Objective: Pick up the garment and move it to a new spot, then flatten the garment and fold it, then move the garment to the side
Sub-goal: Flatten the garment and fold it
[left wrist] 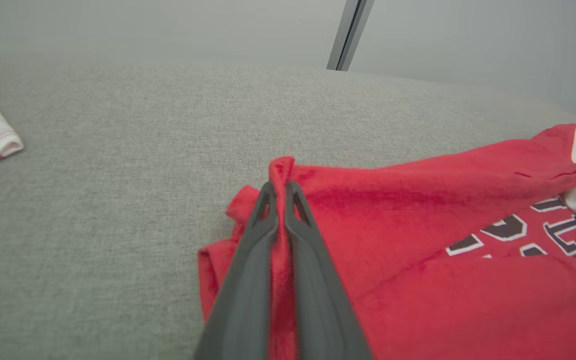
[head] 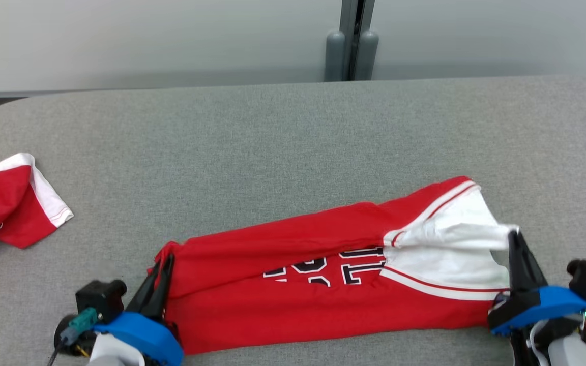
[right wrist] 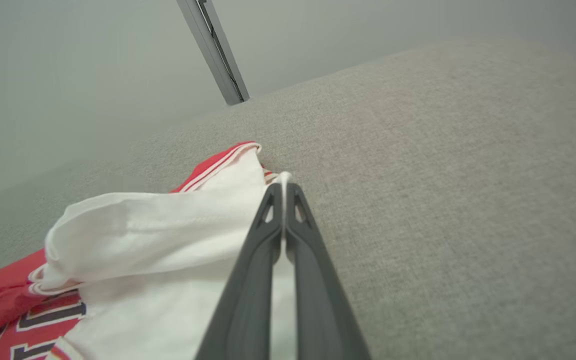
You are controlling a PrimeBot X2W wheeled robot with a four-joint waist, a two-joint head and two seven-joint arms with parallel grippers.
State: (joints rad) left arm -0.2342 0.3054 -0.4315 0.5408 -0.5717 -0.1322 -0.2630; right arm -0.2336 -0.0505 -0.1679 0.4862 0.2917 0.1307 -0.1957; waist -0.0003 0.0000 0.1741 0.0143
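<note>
The garment [head: 323, 284], red with a white panel at its right end and dark, white-edged lettering across the middle, lies stretched in a long band on the near part of the grey bench [head: 293, 137], running from lower left up toward the right; it is bunched lengthwise, with a fold along its upper edge. The left claw [head: 167, 260] is closed on the red left end; in the left wrist view its fingers [left wrist: 248, 270] pinch a ridge of red cloth that stands up past the tips. The right claw [head: 514, 234] is closed on the white right end; in the right wrist view a thin edge of white cloth shows between the fingers [right wrist: 318, 280] and peeks out just beyond them; the white panel billows to the left of that claw, with red striped trim at its far edge. A second garment [head: 3, 203], red with white trim, lies crumpled at the bench's left edge, well apart from the first. Behind the bench rises a pale wall [head: 120, 40] with a grey post [head: 351, 46].
</note>
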